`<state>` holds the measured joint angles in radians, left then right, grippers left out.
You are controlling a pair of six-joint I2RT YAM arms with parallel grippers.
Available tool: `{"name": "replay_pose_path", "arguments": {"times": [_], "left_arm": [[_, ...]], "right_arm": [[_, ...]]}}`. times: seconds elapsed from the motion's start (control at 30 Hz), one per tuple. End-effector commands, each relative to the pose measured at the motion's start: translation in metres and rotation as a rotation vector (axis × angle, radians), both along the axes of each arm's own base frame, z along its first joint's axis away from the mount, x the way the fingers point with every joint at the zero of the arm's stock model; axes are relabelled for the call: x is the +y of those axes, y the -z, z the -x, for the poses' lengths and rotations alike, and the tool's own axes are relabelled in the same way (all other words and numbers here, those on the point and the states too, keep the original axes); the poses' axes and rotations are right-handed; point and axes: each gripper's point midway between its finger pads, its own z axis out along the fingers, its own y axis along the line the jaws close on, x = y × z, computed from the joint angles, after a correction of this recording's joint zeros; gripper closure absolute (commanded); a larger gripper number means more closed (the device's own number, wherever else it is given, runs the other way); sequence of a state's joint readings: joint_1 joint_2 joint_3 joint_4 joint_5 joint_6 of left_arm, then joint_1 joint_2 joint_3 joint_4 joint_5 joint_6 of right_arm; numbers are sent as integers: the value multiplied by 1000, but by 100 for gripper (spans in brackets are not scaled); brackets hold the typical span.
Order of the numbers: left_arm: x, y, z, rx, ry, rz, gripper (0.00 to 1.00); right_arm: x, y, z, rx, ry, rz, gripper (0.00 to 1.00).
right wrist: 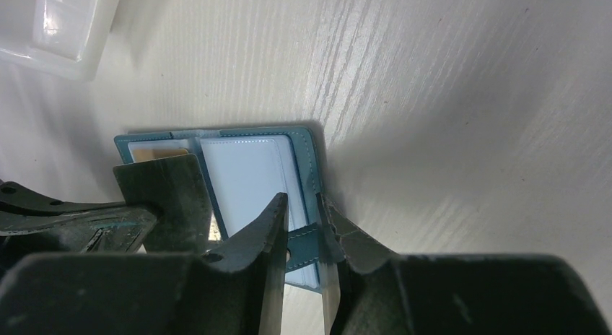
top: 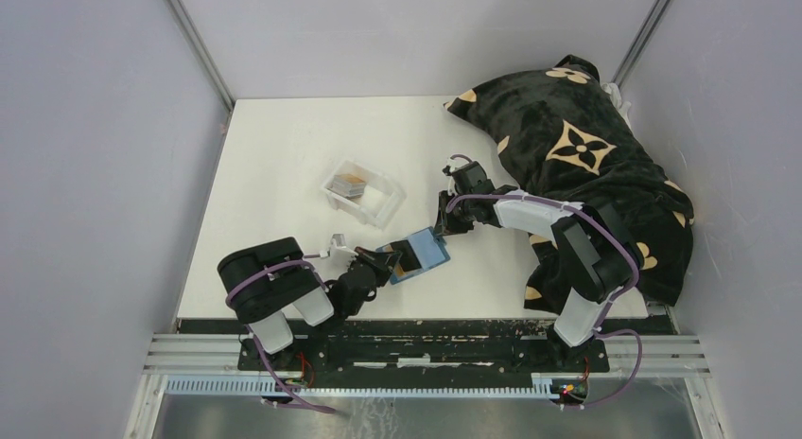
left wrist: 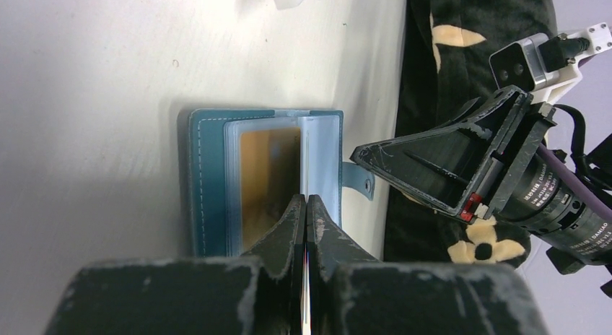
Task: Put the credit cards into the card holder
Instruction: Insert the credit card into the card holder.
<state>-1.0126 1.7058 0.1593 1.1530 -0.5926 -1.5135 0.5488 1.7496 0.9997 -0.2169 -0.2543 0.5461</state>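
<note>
The left hand (left wrist: 306,205) is pinching a card (left wrist: 305,292) edge-on, seemingly; the right hand (right wrist: 303,219) is gripping the card holder (right wrist: 245,176) tab (right wrist: 307,241).

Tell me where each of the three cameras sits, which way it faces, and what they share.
Top external: above and behind the arm bases, looking down on the white table; both arms show.
Left wrist: on the left hand, facing along its shut fingers to the open teal leather-like card holder.
Right wrist: on the right hand, looking down at the holder's snap tab between its fingers.
All three views share the card holder.
</note>
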Motion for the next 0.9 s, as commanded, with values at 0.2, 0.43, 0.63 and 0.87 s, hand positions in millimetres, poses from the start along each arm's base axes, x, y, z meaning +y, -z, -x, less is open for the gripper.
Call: {"name": "replay_pose_path", "arguments": {"times": [0.2,0.43,0.63,0.87], "left_arm": [[-6,-8,0,-20,6,59,97],[-7,-4,0,-23,13,35,97],[-8,-6,0,-37,21,36,97],[-9,-11,-1,-60,23,27,97]], "right_arm": [[4,-2,-6,-22,3,-27,74],[4,-2,-6,-24,2,-28,74],[4,-1,-6,-21,2,-26,74],[5,0,-5,-18,2,-28,74]]}}
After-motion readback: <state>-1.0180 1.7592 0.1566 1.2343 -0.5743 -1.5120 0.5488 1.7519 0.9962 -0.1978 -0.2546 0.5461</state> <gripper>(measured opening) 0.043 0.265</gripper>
